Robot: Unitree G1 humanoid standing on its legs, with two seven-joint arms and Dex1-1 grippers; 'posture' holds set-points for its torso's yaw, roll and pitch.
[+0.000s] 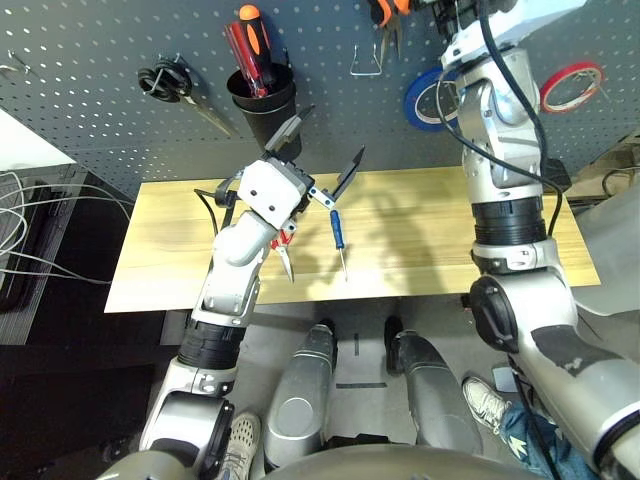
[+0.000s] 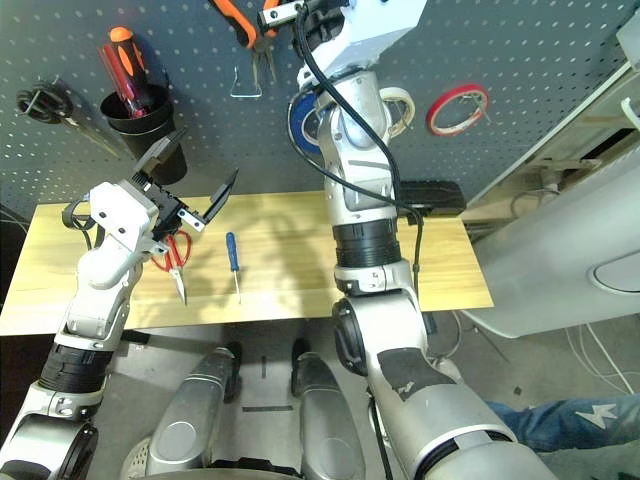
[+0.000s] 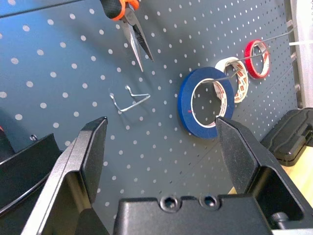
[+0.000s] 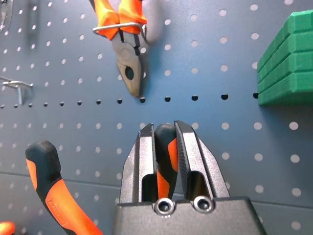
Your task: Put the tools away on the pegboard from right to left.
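Observation:
High on the pegboard (image 1: 100,40), my right gripper (image 4: 165,128) is shut on one orange-and-black handle of the pliers (image 2: 247,24), whose nose points down. The other handle (image 4: 54,191) hangs free. The blue tape ring (image 3: 203,103) hangs on a peg, partly behind my right arm. On the wooden table (image 1: 450,210) lie the small blue-handled screwdriver (image 1: 338,232) and the red-handled scissors (image 2: 175,255), partly under my left forearm. My left gripper (image 1: 318,150) is open and empty, raised above them, facing the board.
A bare wire hook (image 3: 129,100) sits left of the blue ring. A black cup (image 1: 262,95) holds red and orange screwdrivers. Black-handled scissors (image 1: 165,80) hang far left. White (image 2: 400,105) and red (image 2: 457,108) tape rings hang right. Other pliers (image 4: 128,58) and a green block (image 4: 288,58) sit higher up.

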